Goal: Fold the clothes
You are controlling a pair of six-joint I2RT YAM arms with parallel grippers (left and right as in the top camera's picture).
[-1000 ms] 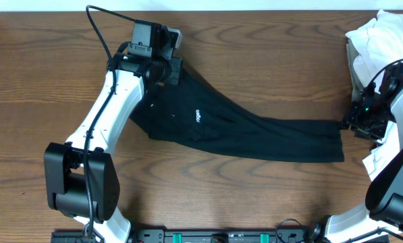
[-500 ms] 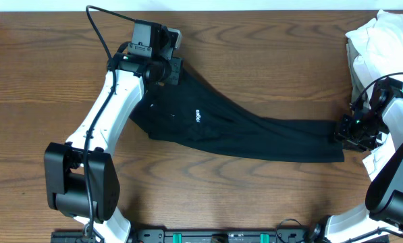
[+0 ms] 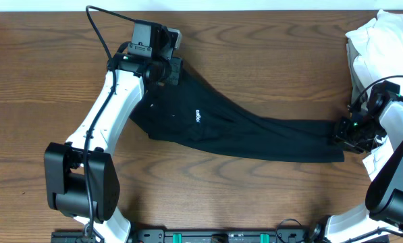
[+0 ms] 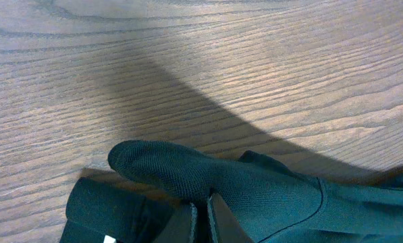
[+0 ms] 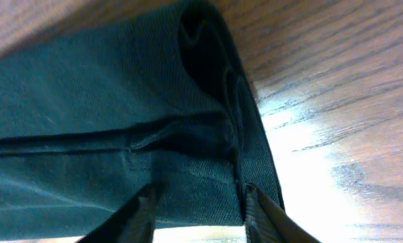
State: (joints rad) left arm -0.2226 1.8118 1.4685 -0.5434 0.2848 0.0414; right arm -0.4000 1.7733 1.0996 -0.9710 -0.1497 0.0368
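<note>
The T-shirt [image 3: 255, 131] is black and lies on the brown wood-grain surface [image 3: 275, 61], pulled into a long band. The band runs from about 11 o'clock of the surface's middle, where it is broad, down to about 4 o'clock, where it narrows to a straight hem. A small white logo [image 3: 197, 116] shows on the broad part, a little left of centre.

The left pincer [image 4: 202, 214] is at the 11 o'clock end, its fingers pressed together and clamped on a fold of the black cloth. In the wrist view the cloth humps up just beyond the tips, with bare wood and a wide shadow above it.

The right pincer [image 5: 200, 202] is at the 4 o'clock end. Its two fingers [image 5: 142, 210] stand apart, astride the hem corner, and the cloth between them lies flat and seamed. Bright bare wood shows just past the hem.

At 2 o'clock, against the right edge, white garments [image 3: 380, 40] sit in a crumpled heap, well apart from the T-shirt. A black cable [image 3: 96, 27] loops over the left arm at 10 o'clock. A pale strip runs along the far edge at 12 o'clock. What it belongs to I cannot tell.
</note>
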